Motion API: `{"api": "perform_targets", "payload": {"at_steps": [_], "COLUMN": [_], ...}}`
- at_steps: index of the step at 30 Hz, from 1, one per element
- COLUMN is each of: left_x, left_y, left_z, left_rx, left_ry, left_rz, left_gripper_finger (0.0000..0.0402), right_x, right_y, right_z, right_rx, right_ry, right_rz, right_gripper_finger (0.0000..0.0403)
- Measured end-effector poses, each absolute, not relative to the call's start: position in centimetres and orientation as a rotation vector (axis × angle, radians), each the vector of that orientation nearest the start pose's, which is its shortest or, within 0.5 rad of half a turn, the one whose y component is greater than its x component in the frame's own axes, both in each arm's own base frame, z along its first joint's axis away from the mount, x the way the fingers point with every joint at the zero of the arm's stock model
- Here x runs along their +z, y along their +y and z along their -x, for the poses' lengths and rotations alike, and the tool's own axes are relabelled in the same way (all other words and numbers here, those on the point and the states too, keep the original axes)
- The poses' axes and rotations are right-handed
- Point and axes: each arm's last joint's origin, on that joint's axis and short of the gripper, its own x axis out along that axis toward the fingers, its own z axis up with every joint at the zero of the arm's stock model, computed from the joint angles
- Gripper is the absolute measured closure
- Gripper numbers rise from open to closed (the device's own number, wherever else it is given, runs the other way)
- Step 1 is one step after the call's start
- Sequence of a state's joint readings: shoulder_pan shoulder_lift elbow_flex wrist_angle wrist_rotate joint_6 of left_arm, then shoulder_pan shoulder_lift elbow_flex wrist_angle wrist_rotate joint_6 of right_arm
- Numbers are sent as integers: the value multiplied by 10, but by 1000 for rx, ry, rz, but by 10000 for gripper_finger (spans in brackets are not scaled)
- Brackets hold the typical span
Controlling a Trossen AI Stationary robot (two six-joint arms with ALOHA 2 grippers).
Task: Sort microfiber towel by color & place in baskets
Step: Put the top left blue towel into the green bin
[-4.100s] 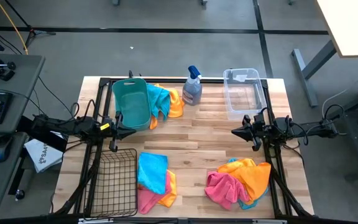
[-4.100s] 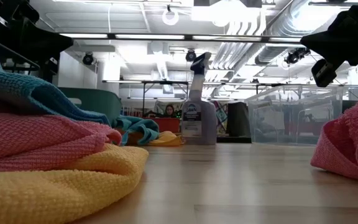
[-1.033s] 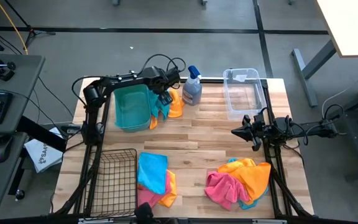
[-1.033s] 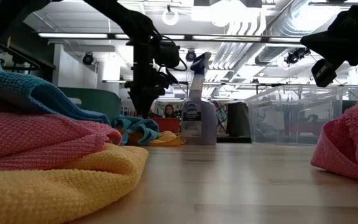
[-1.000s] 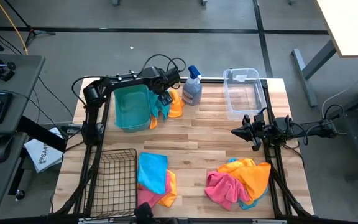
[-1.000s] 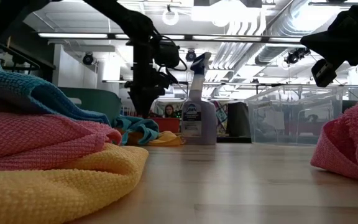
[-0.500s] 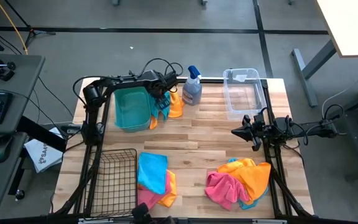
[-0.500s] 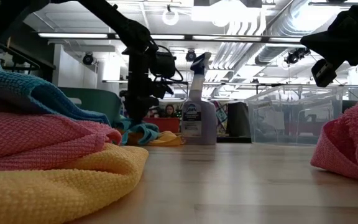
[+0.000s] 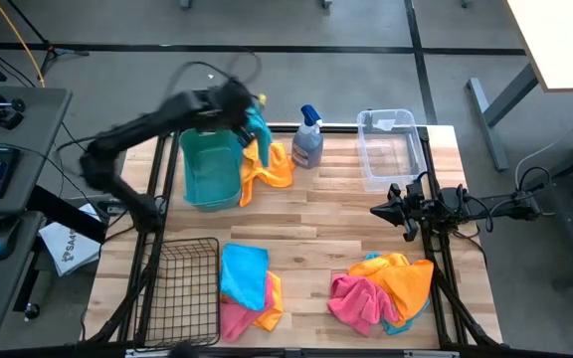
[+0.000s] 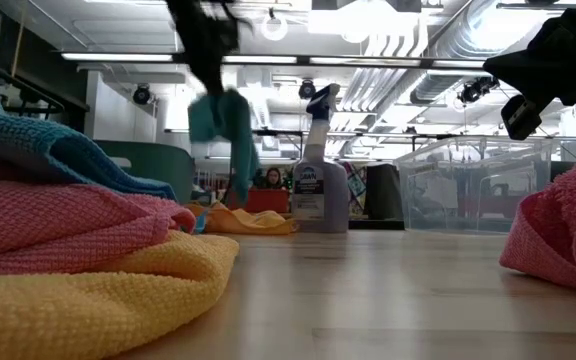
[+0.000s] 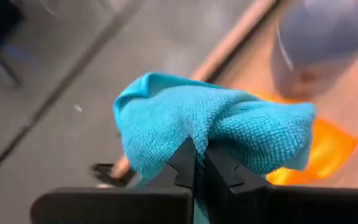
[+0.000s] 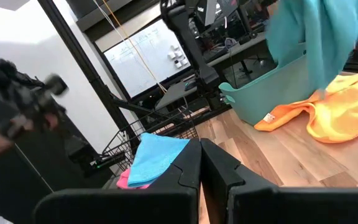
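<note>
The left hand (image 9: pixel 248 111) is seen raised above the far edge of the counter (image 9: pixel 316 214), beside the far right corner of the teal tub (image 9: pixel 210 169), and its fingers (image 11: pixel 185 163) are clamped on a blue towel (image 11: pixel 210 127), which is bunched over them and hangs free in the air. In the low view this blue towel (image 10: pixel 223 130) is shown dangling clear of the counter, with an orange towel (image 10: pixel 248 221) lying flat beneath it. The orange towel (image 9: pixel 270 166) is spread on the wood between the teal tub and the spray bottle (image 9: pixel 307 138), touching the tub's right wall. The clear bin (image 9: pixel 390 149) is placed at the far right of the counter, well apart from the tub, and the black wire basket (image 9: pixel 182 288) is set at the near left corner. Just beside the basket a pile is found with a blue towel on top (image 9: pixel 244 271) and pink and orange towels under it. A second pile of pink (image 9: pixel 358 301) and orange (image 9: pixel 406 280) towels is heaped at the near right. The right hand (image 9: pixel 374 210) is held still over the right side of the counter, near the clear bin, with its fingers (image 12: pixel 188 165) pressed together on nothing. A person is glimpsed far off in the room behind the bottle in the low view.
</note>
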State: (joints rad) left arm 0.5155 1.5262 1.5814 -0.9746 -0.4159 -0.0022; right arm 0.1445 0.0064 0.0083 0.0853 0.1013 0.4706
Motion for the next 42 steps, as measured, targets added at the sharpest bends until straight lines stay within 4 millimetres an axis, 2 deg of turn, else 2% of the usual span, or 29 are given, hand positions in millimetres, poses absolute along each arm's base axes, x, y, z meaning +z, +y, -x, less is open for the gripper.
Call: {"api": "perform_targets", "payload": {"at_steps": [3, 6, 10, 14, 17, 19, 22, 26, 30, 32, 35, 38, 42], "left_x": [405, 429, 432, 422, 408, 391, 349, 297, 260, 251, 248, 248, 246], "left_y": [135, 107, 75, 55, 50, 52, 59, 71, 86, 92, 101, 109, 117], "left_z": [-226, -191, -154, -134, -142, -154, -167, -189, -203, -201, -196, -193, -187], "left_rx": [952, 1025, 1124, 1209, 1193, 1173, 1195, 1149, 1084, 1093, 1084, 984, 843], "left_ry": [796, 690, 724, 821, 783, 803, 934, 966, 987, 1046, 1109, 1152, 1219], "left_rz": [46, 77, 123, 179, 199, 185, 153, 235, 300, 322, 324, 333, 396], "left_gripper_finger": [401, 401, 401, 401, 402, 401, 401, 401, 401, 402, 400, 391, 356], "right_x": [174, 174, 174, 174, 174, 174, 174, 174, 174, 174, 174, 174, 174], "right_y": [11, 11, 11, 11, 11, 11, 11, 11, 11, 11, 11, 11, 11], "right_z": [-96, -96, -96, -96, -96, -97, -96, -96, -97, -96, -96, -96, -96], "right_rx": [62, 63, 63, 63, 63, 62, 63, 63, 62, 62, 62, 62, 63], "right_ry": [-75, -75, -75, -75, -75, -75, -75, -75, -75, -75, -74, -74, -75], "right_rz": [-481, -481, -481, -481, -481, -481, -481, -481, -481, -481, -481, -481, -481], "right_gripper_finger": [402, 402, 402, 402, 402, 402, 402, 402, 402, 402, 402, 402, 402]}}
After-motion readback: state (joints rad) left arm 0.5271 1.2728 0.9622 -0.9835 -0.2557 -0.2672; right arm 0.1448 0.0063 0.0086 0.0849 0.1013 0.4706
